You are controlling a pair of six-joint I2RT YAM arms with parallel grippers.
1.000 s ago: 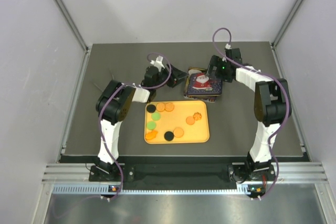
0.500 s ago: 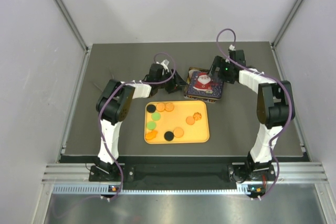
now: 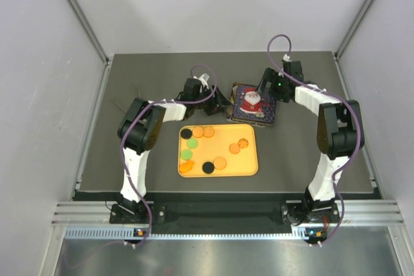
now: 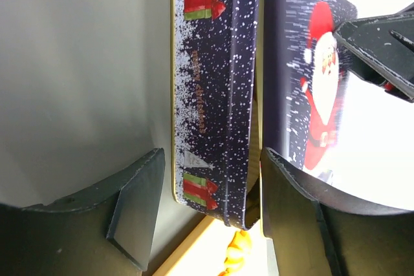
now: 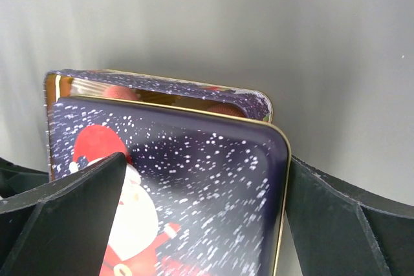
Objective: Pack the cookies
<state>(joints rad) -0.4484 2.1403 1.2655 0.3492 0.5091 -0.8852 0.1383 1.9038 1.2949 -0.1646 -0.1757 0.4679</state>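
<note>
Cookies [image 3: 220,162] on tray [image 3: 249,169], beside left pincer [image 3: 226,102]

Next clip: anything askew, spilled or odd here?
Yes: the Santa lid sits skewed on the tin, not seated. In the right wrist view a strip of gold interior shows past its far edge. The right gripper straddles the lid. The cookies lie on the yellow tray, none spilled.

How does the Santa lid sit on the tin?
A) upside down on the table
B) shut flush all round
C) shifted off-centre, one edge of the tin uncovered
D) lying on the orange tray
C: in the right wrist view the lid is offset from the tin, whose far wall and gold inside show beyond the lid's edge.
</note>
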